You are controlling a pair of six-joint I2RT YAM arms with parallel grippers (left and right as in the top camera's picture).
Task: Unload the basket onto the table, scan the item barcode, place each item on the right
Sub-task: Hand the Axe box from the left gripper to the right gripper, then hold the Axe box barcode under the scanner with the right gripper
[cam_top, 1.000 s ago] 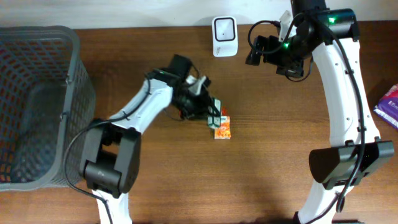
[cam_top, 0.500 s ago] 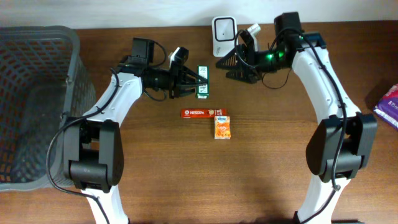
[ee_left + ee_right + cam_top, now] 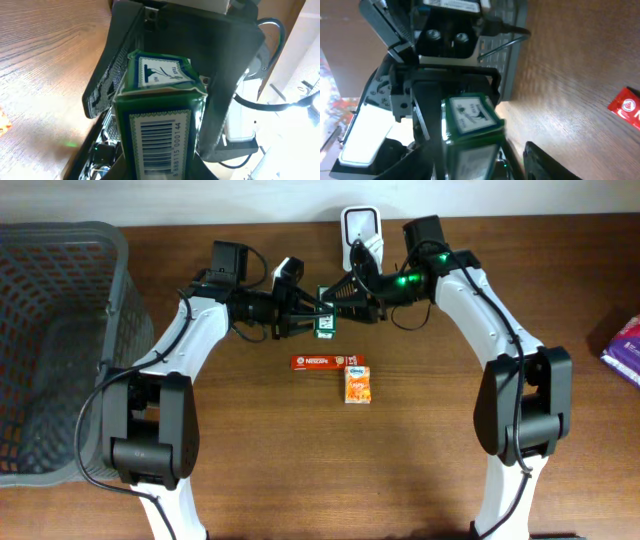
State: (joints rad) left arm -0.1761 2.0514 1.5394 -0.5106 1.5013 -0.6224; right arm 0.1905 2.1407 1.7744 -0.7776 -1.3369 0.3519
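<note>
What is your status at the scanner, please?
Left gripper shut on green-and-white cardboard carton. Right gripper straddles it, grip unclear. Red wrapped bar, orange packet lying clear.

2 white arms (image 3: 182, 338), black joints (image 3: 148, 448)

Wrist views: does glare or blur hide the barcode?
Left wrist: barcode sharp and readable, though the right edge of the picture is blown out. Right wrist: box soft, its lower face blurred, with a washed-out patch lower left. Overhead: evenly lit, sharp.

Glossy cardboard box (image 3: 325, 327), grained wooden table (image 3: 420, 460), plastic mesh basket (image 3: 118, 340)
</note>
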